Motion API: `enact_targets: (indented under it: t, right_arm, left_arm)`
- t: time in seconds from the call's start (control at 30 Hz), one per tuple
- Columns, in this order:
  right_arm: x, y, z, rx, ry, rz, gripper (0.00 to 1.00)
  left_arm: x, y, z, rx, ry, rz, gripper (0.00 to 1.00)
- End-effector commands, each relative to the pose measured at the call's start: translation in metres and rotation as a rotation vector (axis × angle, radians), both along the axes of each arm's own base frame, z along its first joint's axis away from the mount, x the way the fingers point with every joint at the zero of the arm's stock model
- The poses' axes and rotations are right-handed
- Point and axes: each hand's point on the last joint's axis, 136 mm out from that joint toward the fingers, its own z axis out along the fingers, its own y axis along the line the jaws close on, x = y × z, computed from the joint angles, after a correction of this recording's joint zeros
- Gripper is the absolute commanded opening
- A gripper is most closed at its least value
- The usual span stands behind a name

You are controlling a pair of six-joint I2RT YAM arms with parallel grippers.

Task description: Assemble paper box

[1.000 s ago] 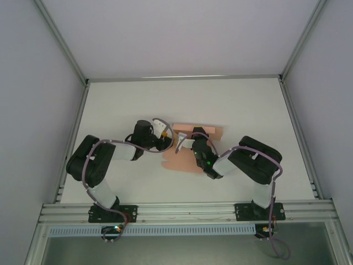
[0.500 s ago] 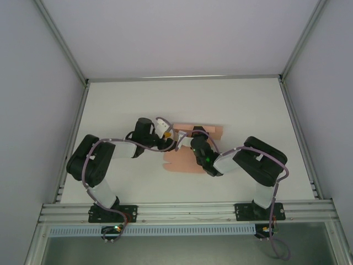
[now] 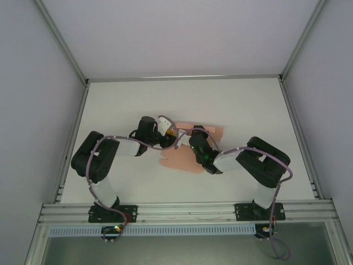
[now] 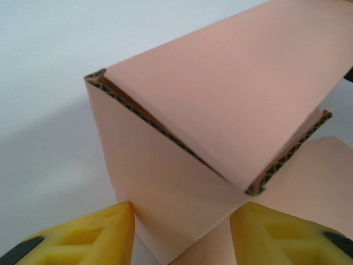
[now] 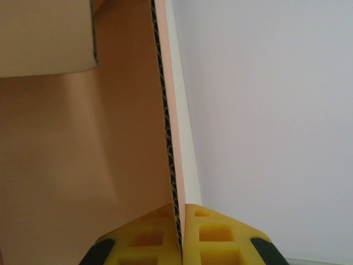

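Note:
The paper box (image 3: 182,158) is a salmon-pink corrugated card sheet, partly folded, lying mid-table under both wrists. In the left wrist view a folded corner of the paper box (image 4: 220,110) stands up, with its lower panel between the yellow fingertips (image 4: 83,237). Both tips of my left gripper (image 4: 185,232) are still open around that panel. From above, the left gripper (image 3: 173,134) sits at the sheet's left rear corner. My right gripper (image 5: 181,221) is shut on the thin edge of an upright wall of the paper box (image 5: 83,154). It appears at the sheet's rear middle (image 3: 194,136) in the top view.
The white table (image 3: 248,110) is bounded by an aluminium frame rail (image 3: 182,78) at the back and side rails (image 3: 298,132). Both arm bases (image 3: 110,212) are bolted to the near rail. The arms' elbows (image 3: 265,163) flank the sheet.
The left gripper has moved right onto the sheet's rear left corner and narrowed around the folded panel. The right wrist has stayed in place, still pinching the wall. The sheet has shifted slightly left.

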Motion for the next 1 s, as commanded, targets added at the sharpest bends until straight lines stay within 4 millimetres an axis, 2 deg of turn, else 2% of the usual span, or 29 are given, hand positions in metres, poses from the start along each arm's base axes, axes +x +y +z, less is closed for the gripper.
enact_targets:
  t: [0.0,0.07,0.2,0.3,0.4,0.47,0.53,0.6,0.63,0.77,0.87,0.97]
  right_arm:
    - [-0.047,0.013,-0.089,-0.135,0.326,0.19,0.0]
    - [-0.047,0.013,-0.089,-0.123,0.337,0.188,0.0]
    - [-0.045,0.012,-0.087,-0.108,0.344,0.181,0.0]
    - [-0.044,0.011,-0.089,-0.122,0.33,0.181,0.0]
    - [-0.044,0.011,-0.091,-0.129,0.335,0.179,0.0]
    - [-0.044,0.012,-0.092,-0.125,0.345,0.177,0.0]
    - [-0.045,0.012,-0.091,-0.118,0.347,0.176,0.0]
    - [-0.045,0.013,-0.088,-0.101,0.349,0.173,0.0]
    - [-0.045,0.013,-0.088,-0.094,0.354,0.17,0.0]
    - [-0.046,0.013,-0.088,-0.079,0.361,0.163,0.0]
    - [-0.047,0.012,-0.09,-0.08,0.366,0.159,0.0]
    - [-0.045,0.013,-0.091,-0.077,0.363,0.155,0.0]
  left_arm:
    - [0.037,-0.01,0.035,-0.054,-0.14,0.081,0.45]
    - [0.035,-0.014,0.036,-0.055,-0.148,0.066,0.4]
    - [0.018,-0.021,0.039,-0.088,-0.115,-0.014,0.45]
    - [0.009,-0.019,0.04,-0.111,-0.124,-0.029,0.42]
    - [0.019,-0.01,0.04,-0.123,-0.165,0.055,0.4]
    - [0.023,-0.013,0.042,-0.144,-0.157,0.068,0.4]
    - [0.025,-0.018,0.046,-0.165,-0.158,0.063,0.32]
    - [0.028,-0.022,0.048,-0.178,-0.152,0.069,0.12]
    - [0.029,-0.024,0.049,-0.184,-0.149,0.075,0.1]
    - [0.033,-0.024,0.047,-0.179,-0.16,0.118,0.1]
    - [0.032,-0.023,0.043,-0.19,-0.156,0.128,0.15]
    - [0.021,-0.032,0.048,-0.238,-0.13,0.055,0.33]
